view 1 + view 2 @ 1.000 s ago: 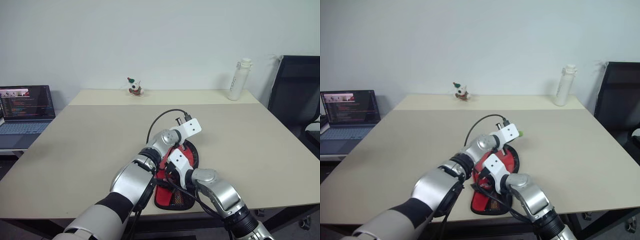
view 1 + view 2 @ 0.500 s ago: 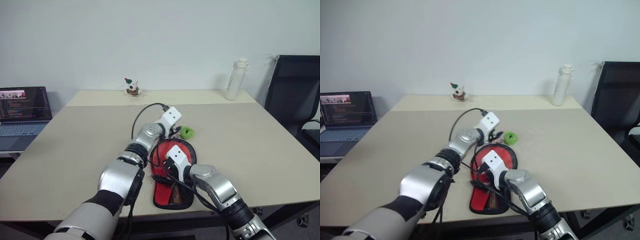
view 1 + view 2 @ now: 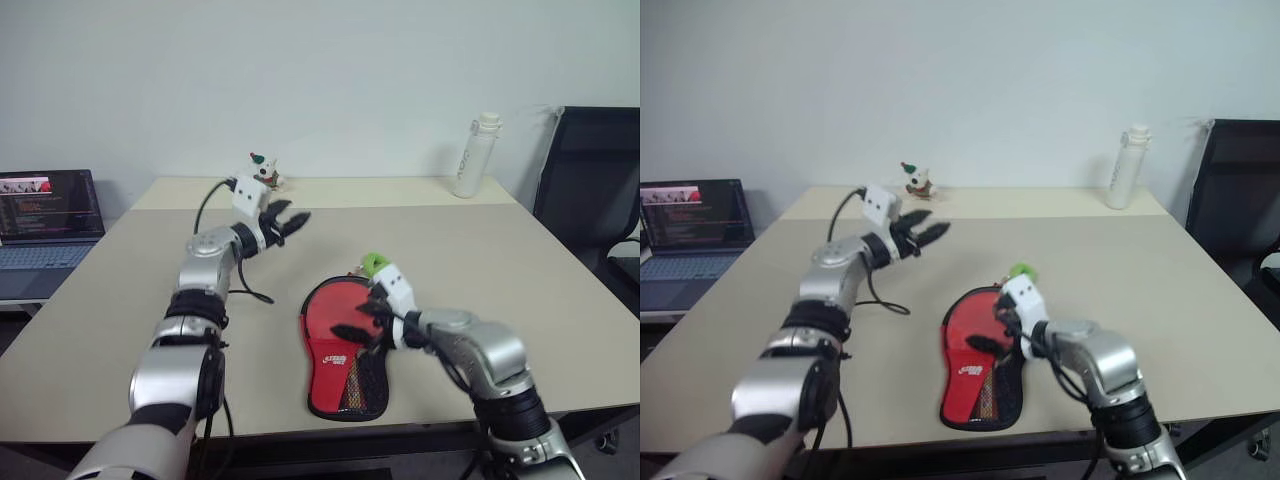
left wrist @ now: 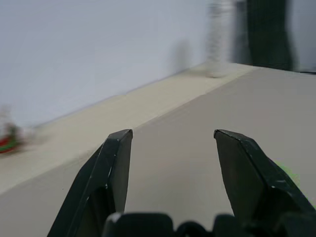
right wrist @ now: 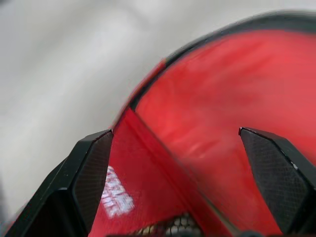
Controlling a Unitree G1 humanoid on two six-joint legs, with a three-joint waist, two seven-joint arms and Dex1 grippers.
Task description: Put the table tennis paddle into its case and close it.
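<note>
Case lies red side up at your six o'clock on the counter, looking zipped; both arms have lifted off it, left claw parted at eleven, right claw wide above it, so the job looks finished.

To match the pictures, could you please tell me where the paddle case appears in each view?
Left eye view: case low centre.
Right eye view: low centre too.
Right wrist view: red, across the middle.
Left wrist view: unclear; a green blur may be its tag.
Shared landmark: white bottle, far right.
</note>
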